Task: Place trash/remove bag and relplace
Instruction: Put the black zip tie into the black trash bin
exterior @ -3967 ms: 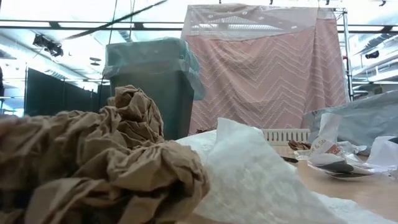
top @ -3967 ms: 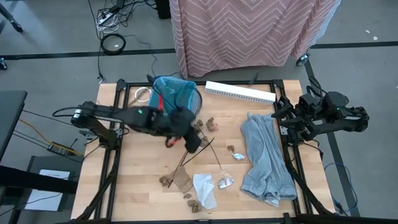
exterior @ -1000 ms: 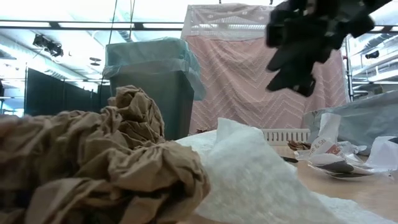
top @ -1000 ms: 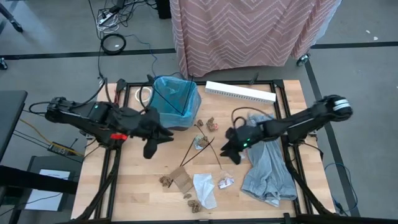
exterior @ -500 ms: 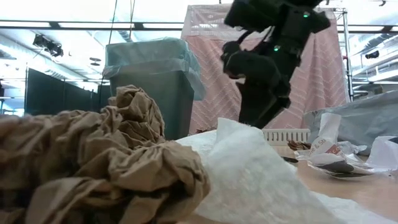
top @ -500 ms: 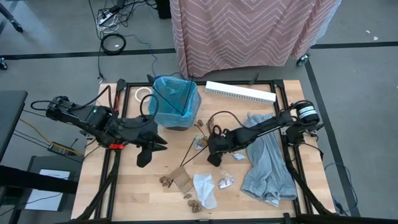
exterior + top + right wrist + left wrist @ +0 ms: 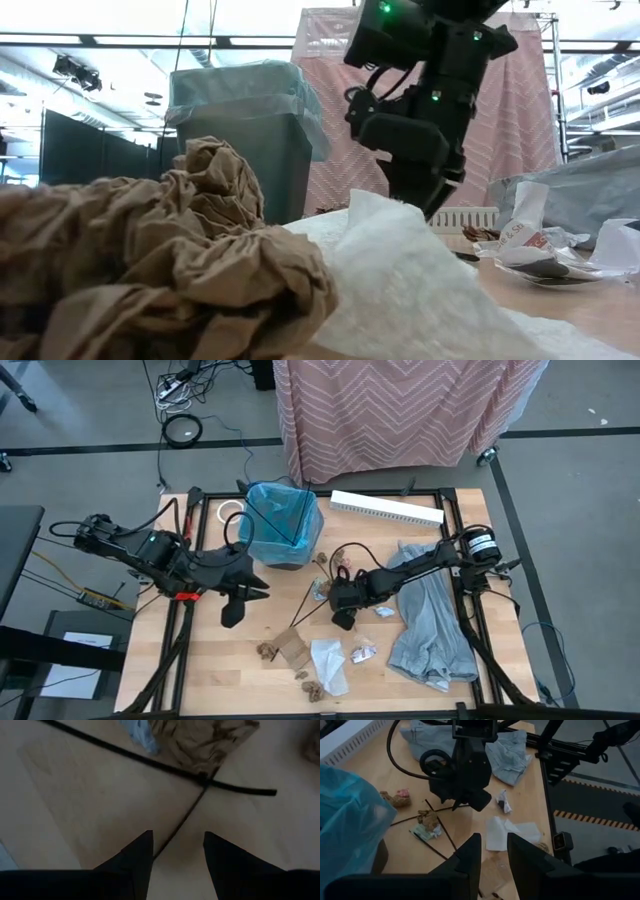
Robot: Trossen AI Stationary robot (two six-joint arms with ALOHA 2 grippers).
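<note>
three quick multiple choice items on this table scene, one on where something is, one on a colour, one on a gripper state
1. Where does the right gripper hang?
A. inside the bin
B. over the thin dark sticks at mid-table
C. off the table

2. What colour is the bag lining the bin?
A. blue
B. black
C. red

3. How do the right gripper's fingers stand?
A. shut on white paper
B. shut on a brown lump
C. open, holding nothing

Answers: 1 B, the high view puts it at the sticks and its wrist view looks down on them. 2 A, the liner shows blue from above. 3 C, the wrist view shows bare table and a stick between the parted fingers.
</note>
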